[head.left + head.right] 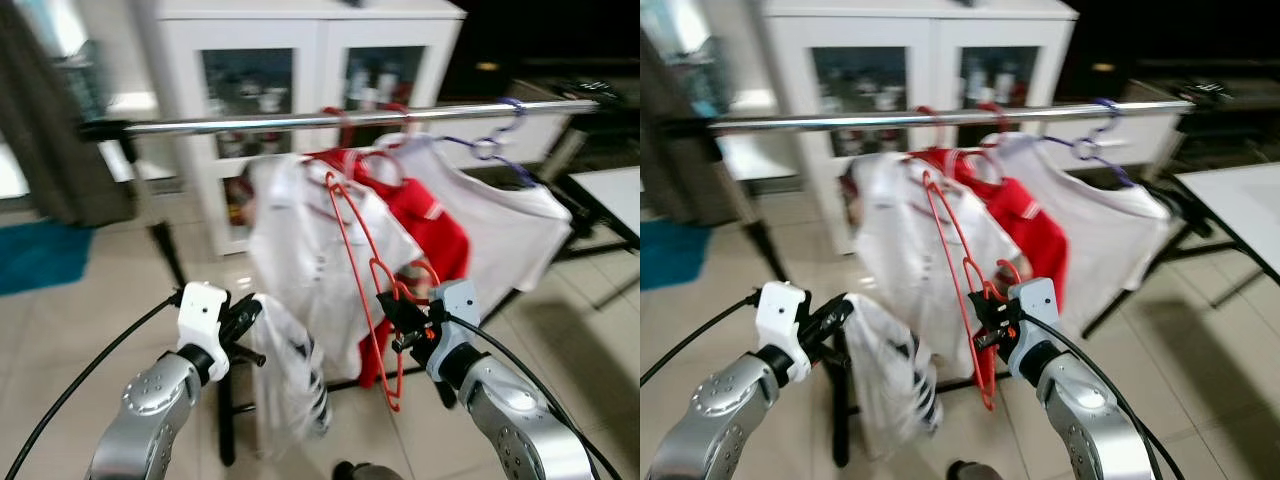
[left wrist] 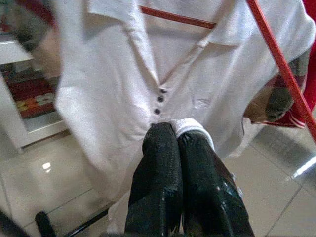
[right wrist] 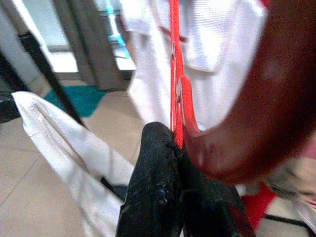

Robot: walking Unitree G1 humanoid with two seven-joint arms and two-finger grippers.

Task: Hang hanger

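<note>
Your right gripper (image 1: 400,318) has its jaws clamped on the neck of the thin red plastic hanger (image 1: 362,262), which stands tilted below the shiny metal rail (image 1: 330,121), one shoulder corner uppermost and near the hung clothes. Lift steadily and steer the hook over the rail's bare left stretch, clear of the white shirt (image 1: 300,250). Your left gripper (image 1: 243,322) pinches a fold of white cloth (image 2: 185,126); keep it slack.
</note>
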